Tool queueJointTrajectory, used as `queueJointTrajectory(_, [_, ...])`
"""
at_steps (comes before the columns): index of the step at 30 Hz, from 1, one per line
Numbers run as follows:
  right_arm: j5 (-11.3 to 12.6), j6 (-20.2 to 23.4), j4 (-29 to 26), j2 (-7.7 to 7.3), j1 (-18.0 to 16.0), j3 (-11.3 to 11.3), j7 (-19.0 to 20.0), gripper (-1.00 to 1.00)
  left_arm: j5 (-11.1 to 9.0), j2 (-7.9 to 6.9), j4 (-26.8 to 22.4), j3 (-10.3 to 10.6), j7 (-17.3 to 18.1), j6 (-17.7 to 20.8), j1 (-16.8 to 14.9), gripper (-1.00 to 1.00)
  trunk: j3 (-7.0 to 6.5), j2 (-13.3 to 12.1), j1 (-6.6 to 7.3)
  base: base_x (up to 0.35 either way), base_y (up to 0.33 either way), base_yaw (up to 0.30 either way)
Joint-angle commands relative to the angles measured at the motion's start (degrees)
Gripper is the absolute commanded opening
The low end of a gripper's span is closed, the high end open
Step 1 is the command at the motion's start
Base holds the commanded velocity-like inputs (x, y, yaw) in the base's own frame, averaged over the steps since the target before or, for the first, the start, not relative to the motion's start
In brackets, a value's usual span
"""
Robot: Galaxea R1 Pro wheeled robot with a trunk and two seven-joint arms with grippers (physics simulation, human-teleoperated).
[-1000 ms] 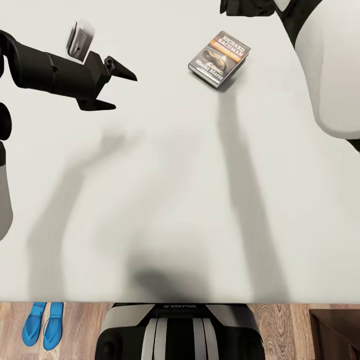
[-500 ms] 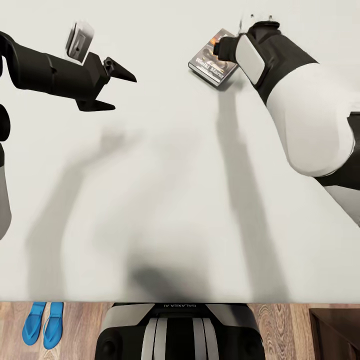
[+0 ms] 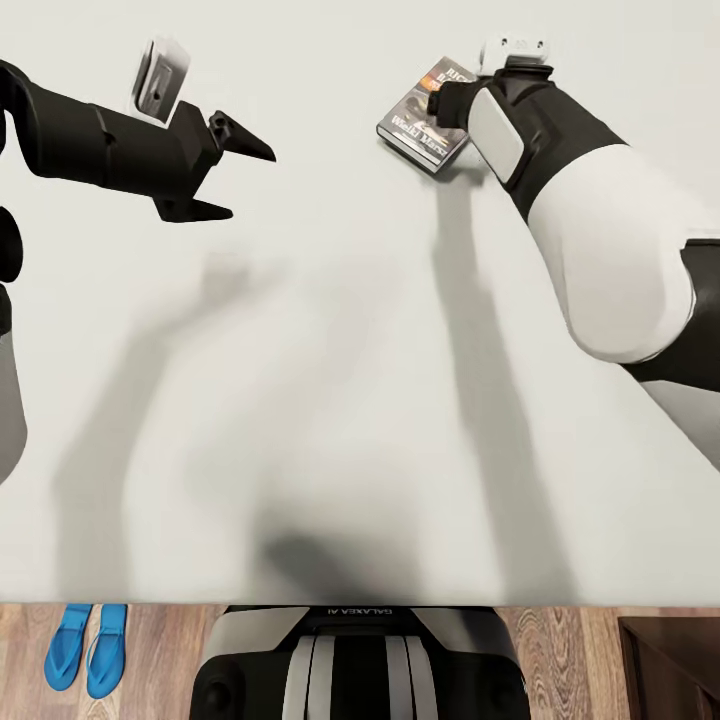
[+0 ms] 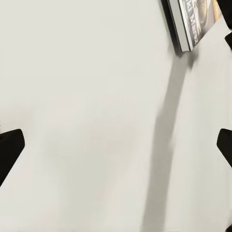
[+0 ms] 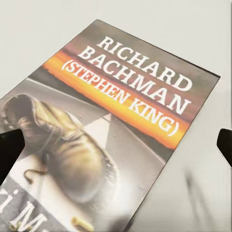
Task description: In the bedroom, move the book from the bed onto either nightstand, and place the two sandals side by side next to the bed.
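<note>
Two blue sandals (image 3: 86,649) lie side by side on the floor (image 3: 160,650) beside the bed (image 3: 330,380). Left pincer (image 3: 238,180) hovers spread apart. Right pincer (image 5: 116,140), tips apart, straddles the book (image 5: 104,140) on the bed; the right wrist view reads its cover.

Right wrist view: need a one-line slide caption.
Open right gripper poised directly over the book lying flat on the bed, cover up.

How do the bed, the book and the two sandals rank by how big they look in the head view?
1. The bed, by far the largest.
2. The book, partly covered by the right pincer.
3. Each of the two sandals.
As for the book against a single sandal, the sandals lie lower on the floor, so that ranking is unsure.
</note>
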State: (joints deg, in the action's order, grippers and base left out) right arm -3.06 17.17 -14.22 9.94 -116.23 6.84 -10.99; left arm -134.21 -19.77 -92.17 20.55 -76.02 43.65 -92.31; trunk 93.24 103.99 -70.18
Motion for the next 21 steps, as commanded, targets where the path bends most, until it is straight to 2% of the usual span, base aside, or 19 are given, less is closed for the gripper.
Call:
queueJointTrajectory(1, [-0.31, 0.41, -0.11, 0.06, -0.13, 0.42, -0.11, 1.0, -0.3, -0.09, -0.01, 0.02, -0.37, 0.47, -0.06, 1.0, 0.02, 0.01, 0.0, 0.0, 0.0, 0.0])
queueJointTrajectory(5, [-0.29, 2.04, -0.22, 0.06, -1.72, 0.44, -0.24, 1.0, -0.55, -0.34, -0.02, 0.02, -0.12, 0.47, -0.06, 1.0, 0.02, 0.01, 0.0, 0.0, 0.0, 0.0])
queueJointTrajectory(8, [-0.19, 7.3, -1.06, 0.06, -4.17, 0.47, -0.3, 1.0, -0.78, -0.48, -0.03, 0.07, 0.0, 0.47, -0.02, 1.0, 0.2, 0.41, -0.22, 0.0, 0.0, 0.0])
queueJointTrajectory(11, [0.04, 9.4, -2.4, 0.06, -4.67, 0.55, -0.32, 1.0, -0.79, -0.43, -0.01, -0.02, -0.13, 0.47, -0.1, 1.0, 0.74, 1.62, -0.88, 0.0, 0.0, 0.0])
queueJointTrajectory(18, [0.43, 11.75, -4.44, 0.06, -5.14, 0.7, -0.4, 1.0, -0.79, -0.09, 0.03, -0.21, -0.32, 0.39, -1.01, 1.0, 2.0, 4.42, -2.42, 0.0, 0.0, 0.0])
queueJointTrajectory(21, [0.48, 12.36, -5.84, 0.06, -5.2, 0.79, -0.42, 1.0, -0.79, -0.21, 0.0, -0.25, -0.34, 0.39, -1.43, 1.0, 2.0, 4.42, -2.42, 0.0, 0.0, 0.0])
